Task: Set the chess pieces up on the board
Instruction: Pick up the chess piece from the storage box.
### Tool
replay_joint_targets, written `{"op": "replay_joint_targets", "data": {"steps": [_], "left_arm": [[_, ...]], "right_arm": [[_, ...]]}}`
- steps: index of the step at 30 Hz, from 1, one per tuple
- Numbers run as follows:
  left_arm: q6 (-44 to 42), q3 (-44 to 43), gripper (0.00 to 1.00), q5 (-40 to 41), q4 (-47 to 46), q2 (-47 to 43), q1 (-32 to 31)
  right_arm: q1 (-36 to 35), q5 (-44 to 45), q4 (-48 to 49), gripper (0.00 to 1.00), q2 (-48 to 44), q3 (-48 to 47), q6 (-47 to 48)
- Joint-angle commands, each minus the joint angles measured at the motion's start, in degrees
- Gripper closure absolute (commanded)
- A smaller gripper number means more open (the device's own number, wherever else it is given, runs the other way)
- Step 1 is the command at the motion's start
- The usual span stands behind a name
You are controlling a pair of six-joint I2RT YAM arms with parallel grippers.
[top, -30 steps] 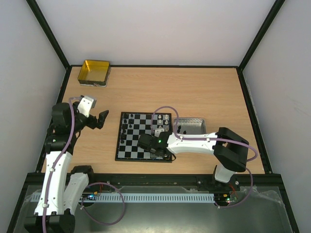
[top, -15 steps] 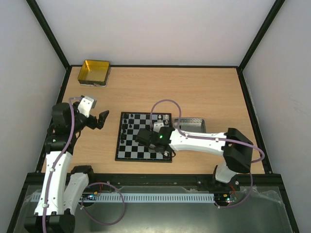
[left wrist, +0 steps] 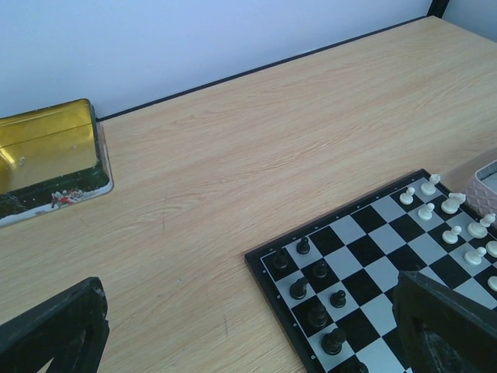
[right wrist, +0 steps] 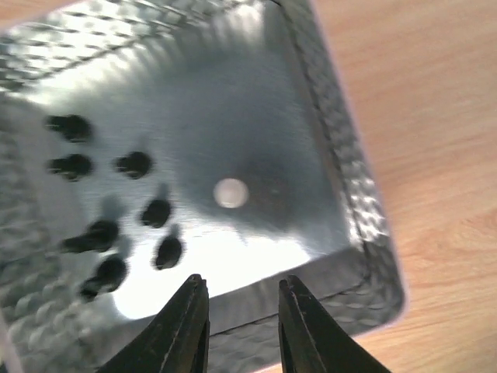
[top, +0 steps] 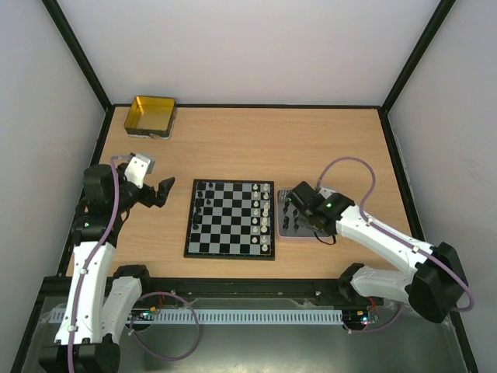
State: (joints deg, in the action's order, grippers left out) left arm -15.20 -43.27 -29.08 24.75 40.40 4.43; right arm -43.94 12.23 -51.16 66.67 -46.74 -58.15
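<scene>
Right claw [right wrist: 241, 283] has moved from board [top: 226, 234] to tray [right wrist: 358, 233].

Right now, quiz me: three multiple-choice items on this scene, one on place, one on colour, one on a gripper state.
1. Relative to the board, the right gripper is:
A) to its right, over the grey tray
B) to its left
C) above its centre

2. Most chess pieces lying in the tray are:
A) white
B) black
C) half white, half black

3. The left gripper is:
A) shut on a black piece
B) shut on a white piece
C) wide open, empty

Answers:
1 A, the right wrist view looks straight down into the tray.
2 B, nearly all the figures there are dark.
3 C, its fingers stand far apart with nothing held between them.
</scene>
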Motion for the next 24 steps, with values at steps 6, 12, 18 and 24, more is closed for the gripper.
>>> {"op": "replay_joint_targets", "data": {"steps": [6, 12, 18, 24], "left_arm": [[-0.36, -0.03, 0.01, -1.46, 0.14, 0.71, 0.32], [-0.41, -0.12, 0.01, -1.74, 0.28, 0.96, 0.32], [-0.53, 0.0, 0.01, -2.06, 0.3, 1.02, 0.32], [-0.53, -0.08, 0.01, -2.2, 0.47, 0.8, 0.32]], "right_arm": [[8.71, -6.58, 6.71, 0.75, 0.36, 7.52, 6.44], [10.07, -7.39, 10.87, 0.73, 4.82, 6.68, 8.02], [10.53, -7.64, 12.75, 0.73, 6.45, 6.57, 8.64], [11.06, -7.84, 14.33, 0.72, 7.9, 6.63, 8.9]]}}
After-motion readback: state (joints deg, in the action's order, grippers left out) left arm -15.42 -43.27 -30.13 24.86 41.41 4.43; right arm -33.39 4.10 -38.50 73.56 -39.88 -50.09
